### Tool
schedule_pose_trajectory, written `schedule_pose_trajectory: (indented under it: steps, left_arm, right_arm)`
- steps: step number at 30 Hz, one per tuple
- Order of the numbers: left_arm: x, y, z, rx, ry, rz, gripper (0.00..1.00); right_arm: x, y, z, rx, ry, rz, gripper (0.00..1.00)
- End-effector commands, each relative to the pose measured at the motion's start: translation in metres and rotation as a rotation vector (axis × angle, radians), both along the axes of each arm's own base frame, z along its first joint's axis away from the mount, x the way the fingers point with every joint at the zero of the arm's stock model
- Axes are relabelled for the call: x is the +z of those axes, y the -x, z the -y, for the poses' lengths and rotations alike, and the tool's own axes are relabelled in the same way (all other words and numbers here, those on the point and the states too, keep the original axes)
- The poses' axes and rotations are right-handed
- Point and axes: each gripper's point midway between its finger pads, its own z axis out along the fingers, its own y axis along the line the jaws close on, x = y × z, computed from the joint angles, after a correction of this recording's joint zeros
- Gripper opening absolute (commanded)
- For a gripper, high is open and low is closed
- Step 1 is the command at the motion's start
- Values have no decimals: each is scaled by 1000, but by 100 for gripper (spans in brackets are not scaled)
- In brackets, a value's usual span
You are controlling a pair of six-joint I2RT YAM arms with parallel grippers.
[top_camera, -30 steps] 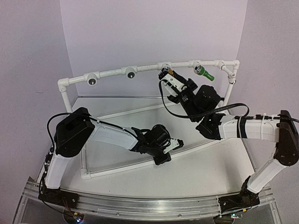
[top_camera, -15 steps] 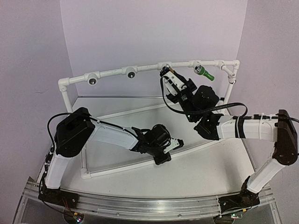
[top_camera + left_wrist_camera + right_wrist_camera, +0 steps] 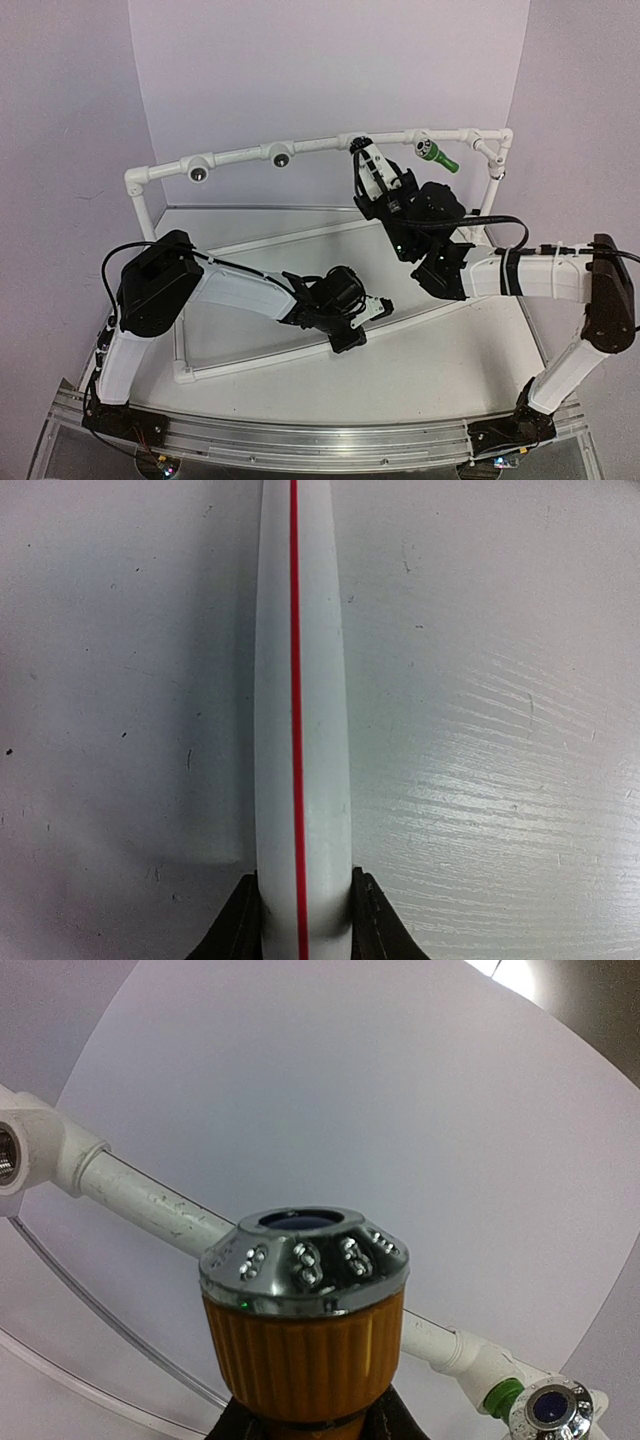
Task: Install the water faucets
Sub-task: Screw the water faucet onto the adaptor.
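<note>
Our left hand (image 3: 361,324) is closed on the low front pipe (image 3: 322,730) of the white plastic pipe frame (image 3: 240,156). Our right hand (image 3: 360,150) grips the yellow-orange ribbed faucet (image 3: 300,1345) at the frame's top rail. The green faucet (image 3: 438,156) sits in this rail, further right.

The white plastic pipe frame (image 3: 240,155) stands toward the back of the white table (image 3: 450,370), its top rail running left to right. Two dark round sockets (image 3: 198,173) sit in the rail's left half. The green plastic faucet with silvery end (image 3: 437,155) projects from the rail near its right end. Just left of it, the right gripper (image 3: 305,1425) holds the yellow-orange ribbed plastic faucet (image 3: 300,1350) in front of the rail; whether the two touch is unclear. Nearer the arm bases, the left gripper (image 3: 305,925) straddles the low white pipe with a red line (image 3: 300,680), which lies on the table.
</note>
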Motion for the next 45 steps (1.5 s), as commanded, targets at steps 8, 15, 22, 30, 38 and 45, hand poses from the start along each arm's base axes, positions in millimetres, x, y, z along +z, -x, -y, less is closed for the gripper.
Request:
schedule_pose_trajectory:
  steps: [8,15,22,30,38,45]
  left_arm:
    - [-61,67,-24,-203,-194,-130,0]
    - [-62,68,-24,-206,-196,-132,0]
    - [-62,69,-23,-210,-199,-131,0]
    - [-64,69,-24,-209,-204,-135,0]
    - [-64,70,-23,-213,-202,-139,0]
    - [-64,70,-22,-214,-200,-140,0]
  right_arm:
    - [6,-23,37,-154,-224,-58,0]
    - [5,-24,44,-164,-340,-83,0]
    - [3,-28,43,-154,-430,-114,0]
    - [4,-30,43,-147,-512,-131,0]
    - [6,-32,44,-145,-582,-147,0]
    - [7,-33,43,-139,-629,-157,0]
